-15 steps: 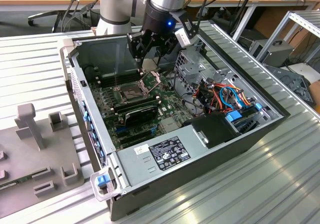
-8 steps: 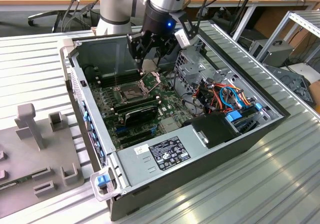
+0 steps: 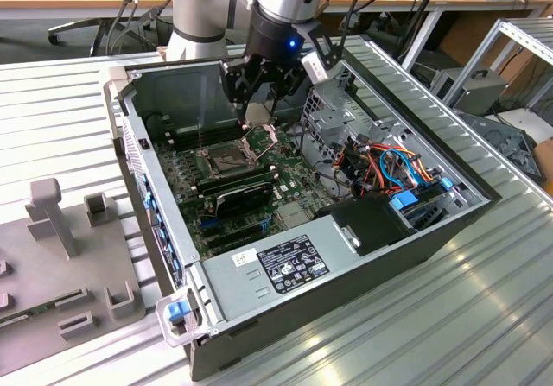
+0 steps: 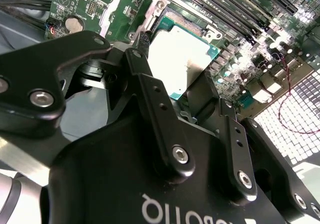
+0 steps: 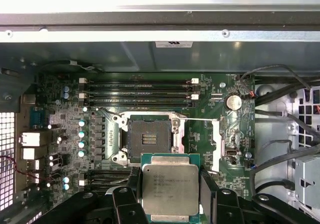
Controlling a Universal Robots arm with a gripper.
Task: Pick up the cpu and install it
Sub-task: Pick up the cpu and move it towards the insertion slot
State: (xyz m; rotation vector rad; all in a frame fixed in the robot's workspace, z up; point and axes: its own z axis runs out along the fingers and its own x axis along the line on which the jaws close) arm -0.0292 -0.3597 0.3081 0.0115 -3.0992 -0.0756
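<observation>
First wrist view: gripper (image 5: 171, 185) grips cpu (image 5: 170, 191) by opposite edges, clear of socket (image 5: 148, 139).

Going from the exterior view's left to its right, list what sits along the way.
Grey fixture plate → blue latch → open socket → black cover → grey box.
</observation>
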